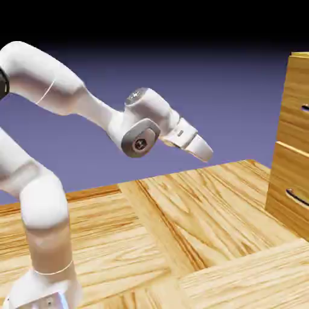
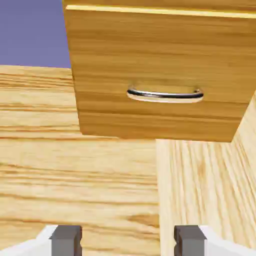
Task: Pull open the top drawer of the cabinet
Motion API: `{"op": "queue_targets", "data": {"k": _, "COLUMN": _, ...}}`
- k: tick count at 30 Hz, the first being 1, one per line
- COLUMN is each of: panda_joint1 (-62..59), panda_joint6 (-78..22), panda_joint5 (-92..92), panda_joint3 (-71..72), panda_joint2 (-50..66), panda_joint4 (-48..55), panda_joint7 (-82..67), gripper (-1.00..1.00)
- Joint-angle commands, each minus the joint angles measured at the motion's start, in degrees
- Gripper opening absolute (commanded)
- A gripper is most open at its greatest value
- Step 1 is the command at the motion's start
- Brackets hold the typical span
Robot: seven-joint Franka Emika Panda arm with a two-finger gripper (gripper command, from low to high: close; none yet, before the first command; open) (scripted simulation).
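The cabinet stands at the exterior view's right edge, light wood with dark bar handles. Its top drawer is the upper front, shut, and only the end of its handle shows. My gripper hangs in the air well to the left of the cabinet, tilted down toward it and touching nothing. In the hand view the gripper is open with only floor between its grey fingertips. That view shows the lower drawer front and its bar handle. The top drawer is just a sliver at the top edge.
The lower drawer with its own handle sits under the top one. A wood-grain plank floor stretches between the arm's base and the cabinet. The arm's elbow and forearm rise at the left.
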Motion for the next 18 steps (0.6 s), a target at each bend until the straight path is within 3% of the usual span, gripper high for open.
{"op": "queue_targets", "data": {"k": 1, "panda_joint1": 0.84, "panda_joint6": -0.46, "panda_joint5": 2.5, "panda_joint3": -1.42, "panda_joint2": 1.57, "panda_joint4": 1.17, "panda_joint7": 0.03, "gripper": 0.0}}
{"op": "queue_targets", "data": {"k": 18, "panda_joint1": 15.08, "panda_joint6": -8.21, "panda_joint5": 44.86, "panda_joint3": -25.55, "panda_joint2": 28.23, "panda_joint4": 21.07, "panda_joint7": 0.59, "gripper": 0.0}}
